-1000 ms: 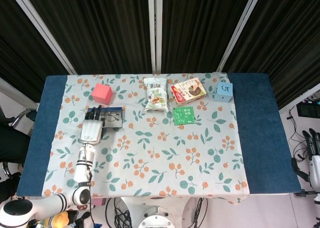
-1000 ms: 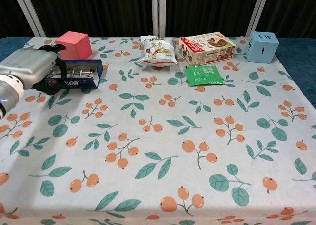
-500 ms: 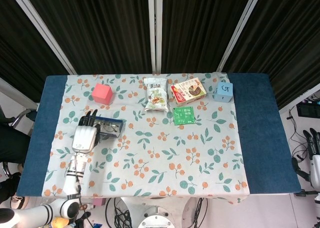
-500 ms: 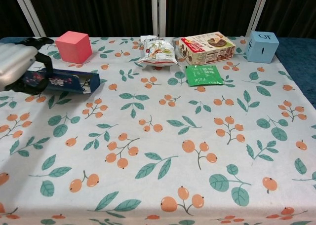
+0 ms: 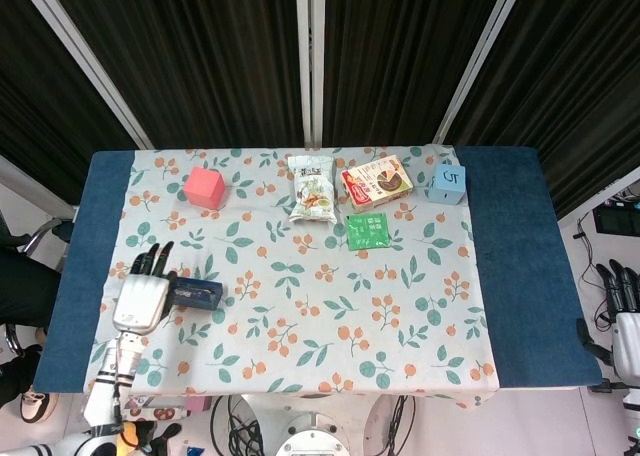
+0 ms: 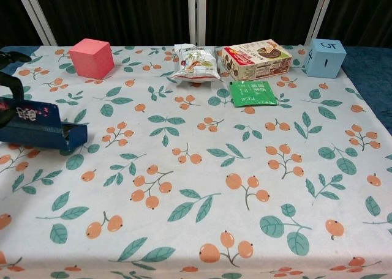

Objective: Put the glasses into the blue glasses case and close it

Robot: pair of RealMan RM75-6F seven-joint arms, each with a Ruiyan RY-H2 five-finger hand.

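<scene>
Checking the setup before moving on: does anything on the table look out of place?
Only the blue glasses case: the left hand holds it at the table's near-left edge, far from the tidy back row. The glasses aren't visible.

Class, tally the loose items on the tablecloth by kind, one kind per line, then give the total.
Cubes: 2, red cube and blue cube
Snack bag: 1
Food box: 1
Green sachet: 1
Blue glasses case: 1
Total: 6

The left hand (image 5: 140,298) is seen at the near left of the table, its forearm stretched back toward the robot, its fingers (image 5: 150,259) pointing away and closed on the blue glasses case (image 5: 197,294). The right hand (image 5: 627,321) is seen off the table's right side, fingers up and empty.
</scene>
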